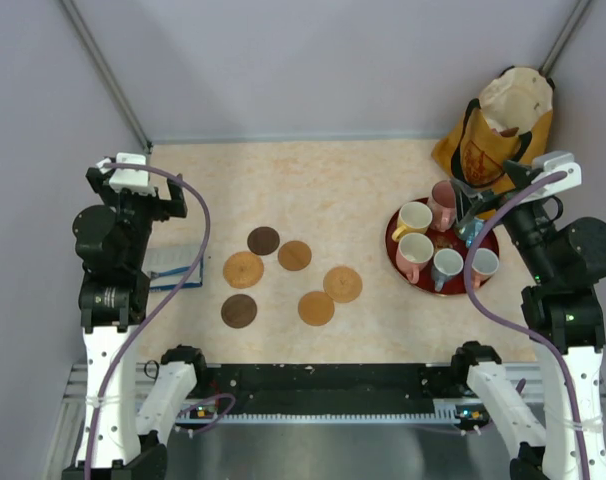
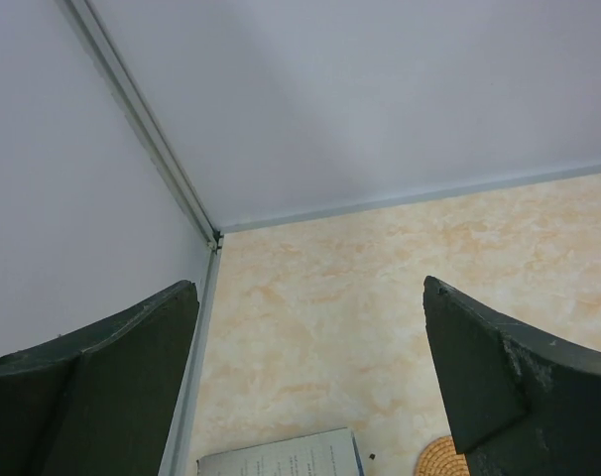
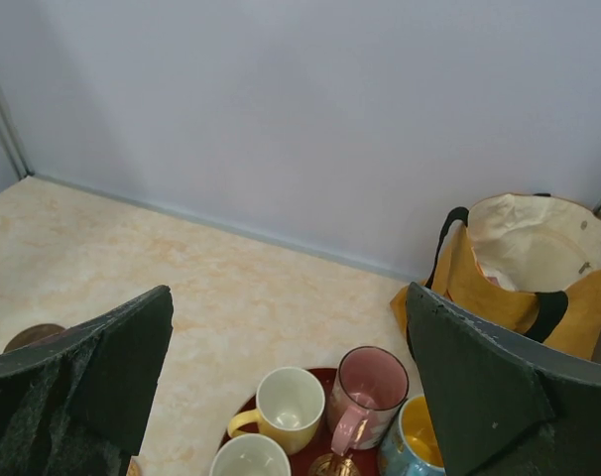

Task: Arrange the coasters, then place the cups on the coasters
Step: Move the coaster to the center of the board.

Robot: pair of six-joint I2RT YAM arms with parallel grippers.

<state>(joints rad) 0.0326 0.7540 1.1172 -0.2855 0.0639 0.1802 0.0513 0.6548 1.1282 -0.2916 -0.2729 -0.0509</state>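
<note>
Several coasters lie loose mid-table: dark brown ones (image 1: 263,240) (image 1: 239,310), tan woven ones (image 1: 243,269) (image 1: 342,284) and mid-brown ones (image 1: 294,255) (image 1: 316,307). The cups stand on a red tray (image 1: 394,232): a yellow one (image 1: 415,217), three pink (image 1: 444,203) (image 1: 414,252), two blue-grey (image 1: 446,265) (image 1: 482,264). In the right wrist view the blue cup with yellow inside (image 3: 412,446) sits beside the pink cup (image 3: 368,392). My right gripper (image 1: 475,208) (image 3: 289,293) hangs open above the tray. At the table's left, my left gripper (image 1: 158,205) (image 2: 308,288) is open and holds nothing.
A yellow-orange bag (image 1: 503,125) (image 3: 524,263) stands behind the tray at the back right. A blue-edged booklet (image 1: 173,265) (image 2: 281,456) lies at the left edge under my left arm. Grey walls enclose the table on three sides.
</note>
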